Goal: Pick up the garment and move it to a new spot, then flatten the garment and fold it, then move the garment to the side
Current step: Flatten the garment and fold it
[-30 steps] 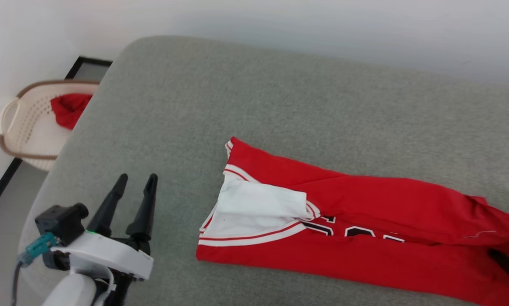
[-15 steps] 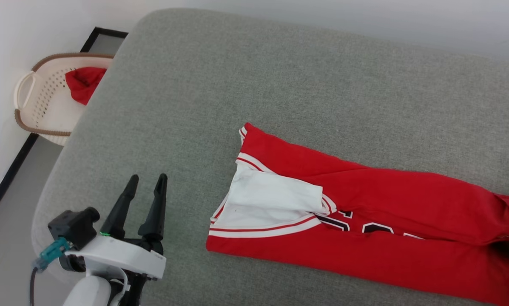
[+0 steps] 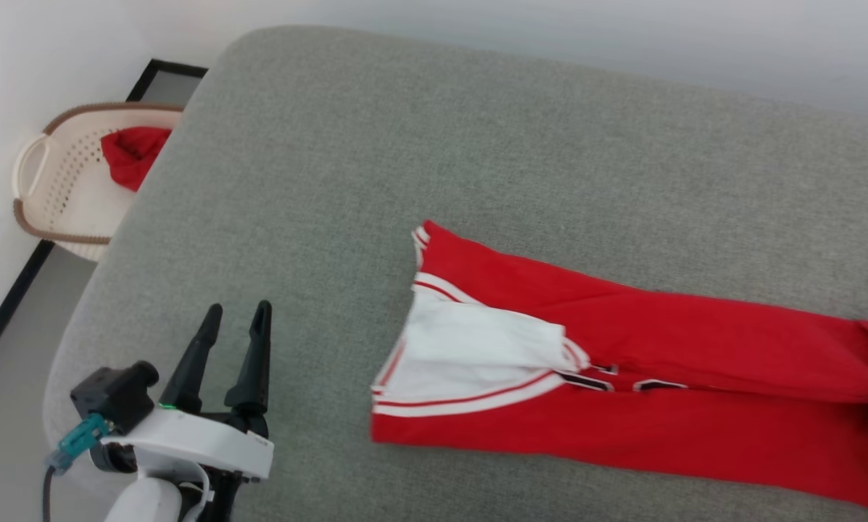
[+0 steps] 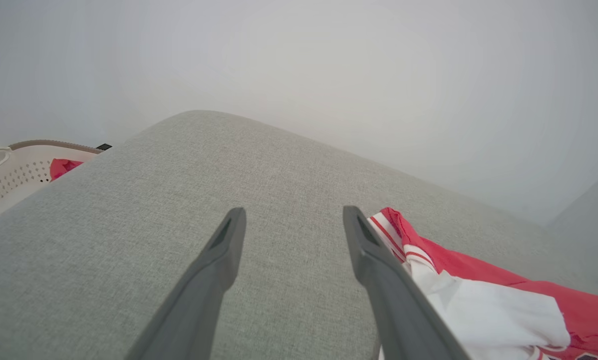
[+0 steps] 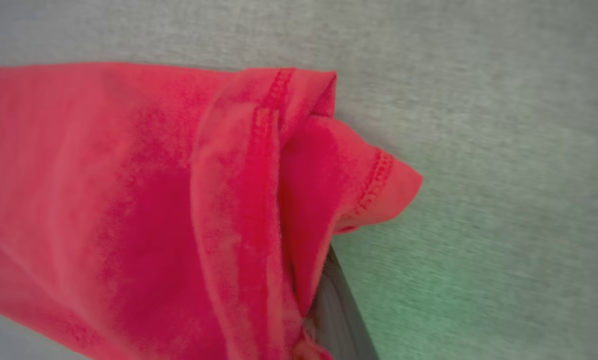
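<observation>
the garment (image 3: 622, 391) is laid on the grey cushion (image 3: 404, 145) as a long narrow strip. it runs from the middle of the head view out to the right edge, with a white sleeve turned in on top and the black lettering mostly hidden in the crease. the lengthwise folding is therefore judged done. a crosswise fold, it seems, and the move to the side are left.

in the right wrist view the red hem end (image 5: 279, 165) is seen bunched over one dark finger (image 5: 341, 315). the right gripper (image 5: 333, 295) is clenched on that cloth.

the left gripper (image 3: 238, 307) is held with its fingers spread and nothing between them, above bare cushion, to the left of the collar end and apart from it. a beige basket (image 3: 64, 196) with a plain red cloth (image 3: 133, 156) is seen at the far left, off the cushion.
</observation>
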